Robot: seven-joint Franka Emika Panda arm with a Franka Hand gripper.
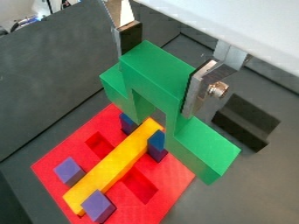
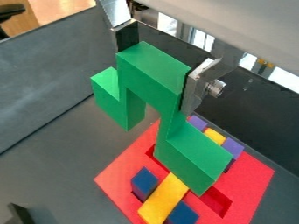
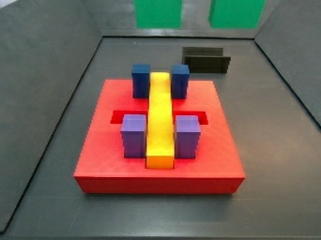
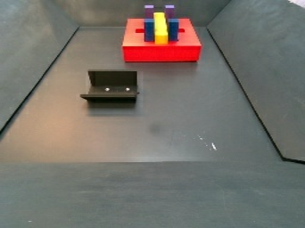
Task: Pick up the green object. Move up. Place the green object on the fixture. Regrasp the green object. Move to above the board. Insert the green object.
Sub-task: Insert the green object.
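Note:
My gripper is shut on the green object, a bright green stepped piece, with a silver finger on one flank and a dark pad on the other. Both wrist views show it held in the air above the board, a red slab with slots; the gripper and the green object hang over the board. In a side view only the piece's green parts show at the upper edge, behind the board. The fixture stands empty beside the board, also seen in a wrist view.
A long yellow bar lies along the board's middle, between blue blocks and purple blocks. Dark walls ring the grey floor. In a side view the fixture stands apart from the board.

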